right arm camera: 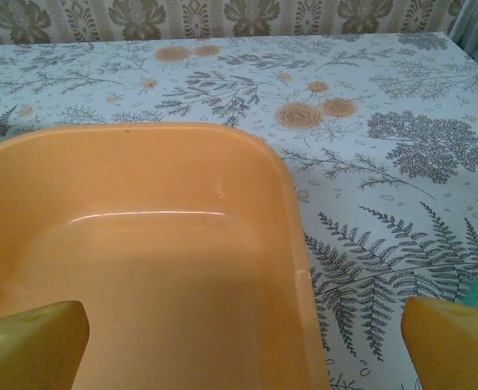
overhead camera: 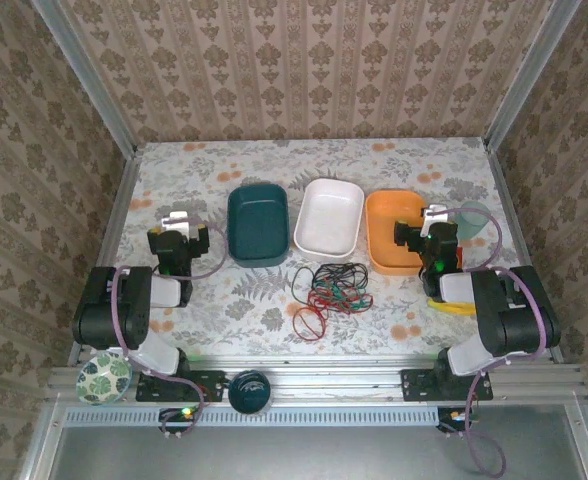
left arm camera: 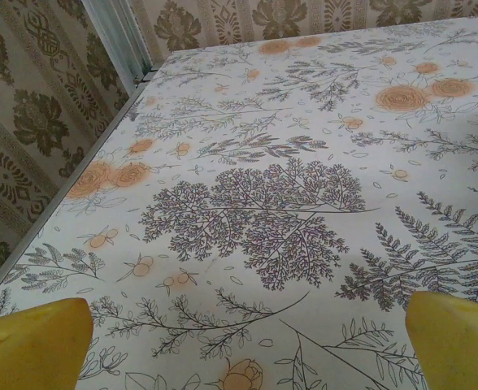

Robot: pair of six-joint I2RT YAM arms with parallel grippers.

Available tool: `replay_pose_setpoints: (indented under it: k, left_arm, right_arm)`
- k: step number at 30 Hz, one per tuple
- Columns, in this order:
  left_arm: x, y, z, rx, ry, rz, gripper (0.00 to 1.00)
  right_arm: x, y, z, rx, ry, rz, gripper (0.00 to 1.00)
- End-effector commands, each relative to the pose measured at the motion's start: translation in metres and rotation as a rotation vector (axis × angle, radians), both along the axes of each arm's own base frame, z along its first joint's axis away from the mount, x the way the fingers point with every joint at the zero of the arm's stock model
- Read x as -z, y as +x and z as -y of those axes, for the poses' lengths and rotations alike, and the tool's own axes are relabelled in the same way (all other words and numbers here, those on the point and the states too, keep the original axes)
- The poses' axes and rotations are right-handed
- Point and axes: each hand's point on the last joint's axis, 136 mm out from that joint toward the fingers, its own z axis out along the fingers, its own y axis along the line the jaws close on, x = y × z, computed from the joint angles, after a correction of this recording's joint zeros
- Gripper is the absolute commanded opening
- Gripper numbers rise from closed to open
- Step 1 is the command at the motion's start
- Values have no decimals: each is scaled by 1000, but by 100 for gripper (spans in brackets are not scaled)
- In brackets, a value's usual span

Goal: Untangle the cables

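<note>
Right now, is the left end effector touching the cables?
Apart. Top external view: the left end effector sits well left of the cables, bare table between them.

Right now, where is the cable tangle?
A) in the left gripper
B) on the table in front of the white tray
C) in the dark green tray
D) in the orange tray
B: the cables lie loose on the table, on the near side of the white tray, in no tray.

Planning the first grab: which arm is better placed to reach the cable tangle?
Right, probably. The right gripper, open over the orange tray, sits nearer the cables than the left gripper, which is open out past the dark green tray.
</note>
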Motion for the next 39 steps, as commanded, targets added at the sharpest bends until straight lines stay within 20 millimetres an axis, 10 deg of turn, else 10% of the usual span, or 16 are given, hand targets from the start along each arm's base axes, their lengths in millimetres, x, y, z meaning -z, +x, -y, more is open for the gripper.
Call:
replay_pose_setpoints:
  k: [1,31,39]
  left_arm:
    - [-8,4,-1,-2,16,25,100]
    - [-9,6,-6,-7,-8,17,100]
    - [-87,-12,-11,-200,78,25,100]
  right_arm:
    - [-6,5,-1,-5,6,24,100]
    - [-5,5,-1,-22,31,20,100]
    - [-53,-1,27,174,53,-87,87]
